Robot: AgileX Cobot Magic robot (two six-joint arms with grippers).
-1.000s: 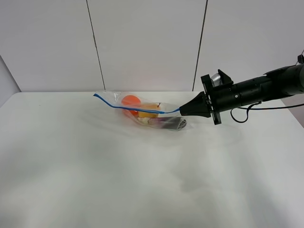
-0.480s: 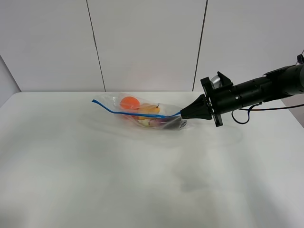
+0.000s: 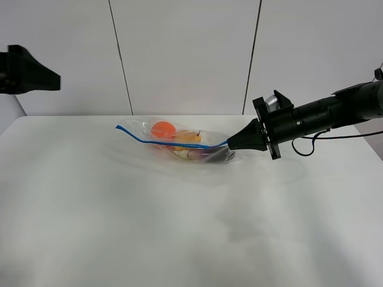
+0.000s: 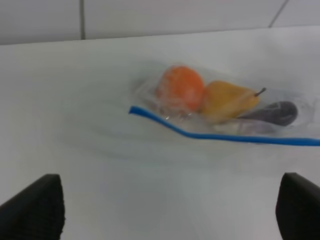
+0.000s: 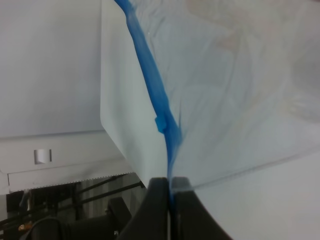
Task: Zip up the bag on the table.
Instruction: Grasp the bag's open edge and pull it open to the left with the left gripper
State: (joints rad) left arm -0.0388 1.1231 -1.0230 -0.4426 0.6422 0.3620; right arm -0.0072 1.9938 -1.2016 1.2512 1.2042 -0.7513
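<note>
The clear bag [image 3: 179,142] lies at the back middle of the white table [image 3: 179,227], with an orange [image 3: 163,129], a yellow pear [image 3: 188,137] and a purple eggplant [image 3: 215,156] inside. Its blue zip strip [image 3: 155,142] runs along the near edge. My right gripper [image 3: 230,142] is shut on the strip's right end, which the right wrist view [image 5: 170,192] shows pinched between the fingers. My left gripper [image 4: 167,210] is open and empty, held above the table to the left of the bag [image 4: 220,115]. The left arm [image 3: 27,75] shows at the far left, high up.
A white panelled wall [image 3: 185,54] stands behind the table's far edge. The table's corner shows in the right wrist view [image 5: 107,110], with dark framework below it.
My left arm has come into the exterior view at the upper left. The bag's left end dropped slightly a second ago and has since stayed still. The right gripper keeps its hold.
</note>
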